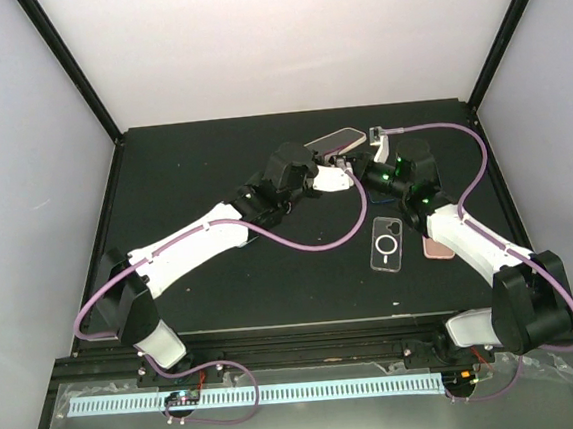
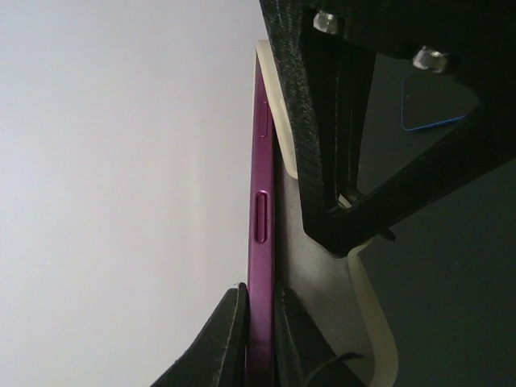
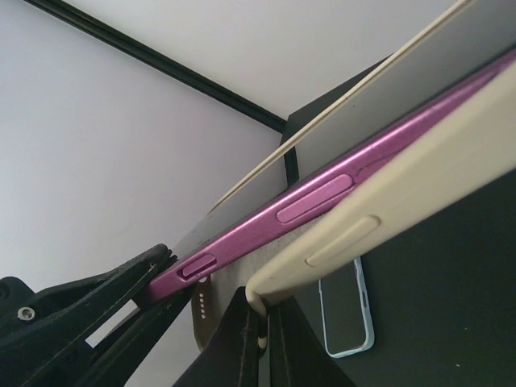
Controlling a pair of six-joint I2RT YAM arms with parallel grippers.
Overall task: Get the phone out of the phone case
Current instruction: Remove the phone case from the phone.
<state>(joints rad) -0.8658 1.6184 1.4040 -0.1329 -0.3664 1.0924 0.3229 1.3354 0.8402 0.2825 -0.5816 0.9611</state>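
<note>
Above black table (image 1: 183,173), far centre, left gripper (image 2: 260,322) clamps the purple phone (image 2: 260,242) by its edge; right gripper (image 3: 260,326) pinches the part-peeled beige case (image 3: 419,181). Either thin grip could slip under pulling, dropping the phone.

A matte black surface (image 1: 193,172) sits between plain white walls (image 1: 281,34), with slanted black frame bars (image 1: 68,63) at the corners, under soft, even light.
</note>
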